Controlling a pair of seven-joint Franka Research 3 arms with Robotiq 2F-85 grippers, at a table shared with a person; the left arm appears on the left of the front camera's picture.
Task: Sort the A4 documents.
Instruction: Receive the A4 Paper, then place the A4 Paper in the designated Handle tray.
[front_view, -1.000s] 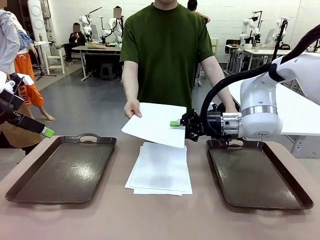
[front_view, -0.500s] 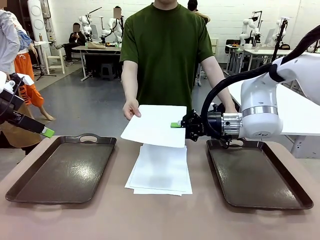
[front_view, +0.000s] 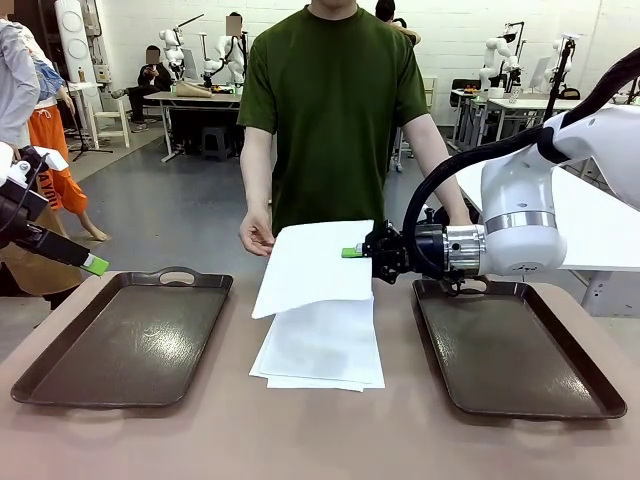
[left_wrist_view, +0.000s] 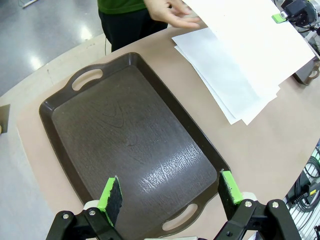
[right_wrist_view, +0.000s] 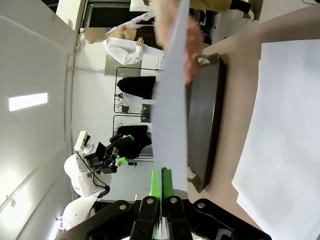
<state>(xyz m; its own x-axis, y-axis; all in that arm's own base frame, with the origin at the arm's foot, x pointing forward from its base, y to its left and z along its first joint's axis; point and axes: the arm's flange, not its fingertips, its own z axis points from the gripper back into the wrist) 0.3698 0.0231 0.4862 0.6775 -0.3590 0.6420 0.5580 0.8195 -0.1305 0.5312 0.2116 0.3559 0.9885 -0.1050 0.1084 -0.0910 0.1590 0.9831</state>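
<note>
A single A4 sheet (front_view: 315, 265) hangs from my right gripper (front_view: 352, 252), which is shut on its right edge above the table's middle. The sheet's free left end droops toward the stack of A4 documents (front_view: 325, 345) lying flat between the trays. In the right wrist view the sheet (right_wrist_view: 170, 100) rises edge-on from the closed green pads (right_wrist_view: 162, 187), with the stack (right_wrist_view: 285, 140) to the right. The person's hand (front_view: 257, 238) hovers just left of the sheet, apart from it. My left gripper (left_wrist_view: 170, 192) is open, empty, above the near end of the left tray (left_wrist_view: 125, 140).
Two dark brown handled trays flank the stack, the left tray (front_view: 125, 335) and the right tray (front_view: 510, 345), both bare inside. The person stands at the far edge behind the stack. The right arm's white body (front_view: 520, 225) hangs over the right tray's far end.
The person's hand has let go of the sheet and drawn back left. The sheet's free end has dropped toward the stack. My right gripper keeps its pinch; the left arm is still.
</note>
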